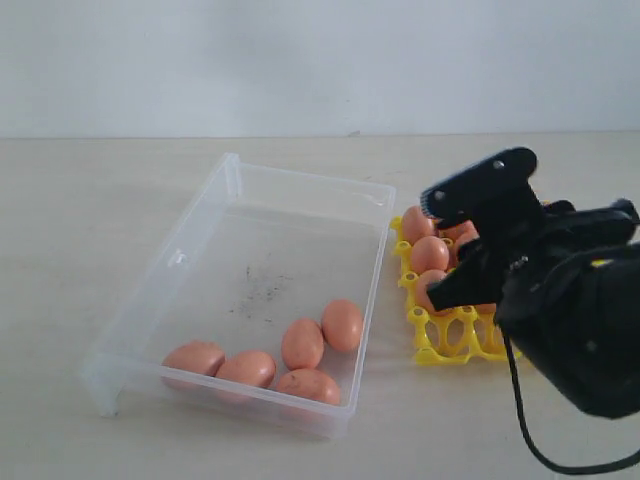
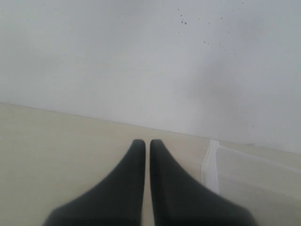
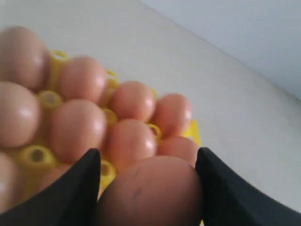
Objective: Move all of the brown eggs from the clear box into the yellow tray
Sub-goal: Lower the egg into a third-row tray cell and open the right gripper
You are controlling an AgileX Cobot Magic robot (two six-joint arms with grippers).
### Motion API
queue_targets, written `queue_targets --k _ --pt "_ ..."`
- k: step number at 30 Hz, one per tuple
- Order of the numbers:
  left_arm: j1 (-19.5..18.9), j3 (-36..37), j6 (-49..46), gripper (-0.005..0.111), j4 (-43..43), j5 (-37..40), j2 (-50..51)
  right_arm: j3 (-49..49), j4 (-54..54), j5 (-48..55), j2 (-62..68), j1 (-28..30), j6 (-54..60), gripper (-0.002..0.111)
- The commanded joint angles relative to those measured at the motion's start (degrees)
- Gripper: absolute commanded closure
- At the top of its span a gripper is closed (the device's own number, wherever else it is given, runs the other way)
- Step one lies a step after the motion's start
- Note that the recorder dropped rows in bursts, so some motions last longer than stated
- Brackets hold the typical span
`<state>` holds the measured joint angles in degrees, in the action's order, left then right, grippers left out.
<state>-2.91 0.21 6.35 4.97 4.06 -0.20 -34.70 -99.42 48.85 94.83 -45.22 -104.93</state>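
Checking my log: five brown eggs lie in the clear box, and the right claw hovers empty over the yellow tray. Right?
Not empty: the right wrist view shows the right claw holding a brown egg over the yellow tray. The rest stands.

Five brown oval eggs [image 1: 302,343] were grouped at the clear plastic box's [image 1: 165,262] near end, left of the yellow plastic egg tray [image 1: 446,336].
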Motion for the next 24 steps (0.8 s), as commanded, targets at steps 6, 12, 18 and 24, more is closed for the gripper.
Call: queue_targets --k 6,12,18,24 --pt "0.2 -0.2 0.1 0.103 0.0 -0.1 0.2 -21.6 29.0 21.1 -13.9 0.1 59.4 0.109" --pt "0.2 -0.2 0.1 0.103 0.0 -0.1 0.2 -18.3 51.0 7.6 -15.2 5.6 73.3 0.109" --pt "0.2 -0.2 0.1 0.103 0.0 -0.1 0.2 -6.4 51.2 -31.4 -15.2 14.1 69.3 0.109" --pt "0.2 -0.2 0.1 0.103 0.0 -0.1 0.2 1.4 46.0 -53.1 -15.2 29.1 62.0 0.109"
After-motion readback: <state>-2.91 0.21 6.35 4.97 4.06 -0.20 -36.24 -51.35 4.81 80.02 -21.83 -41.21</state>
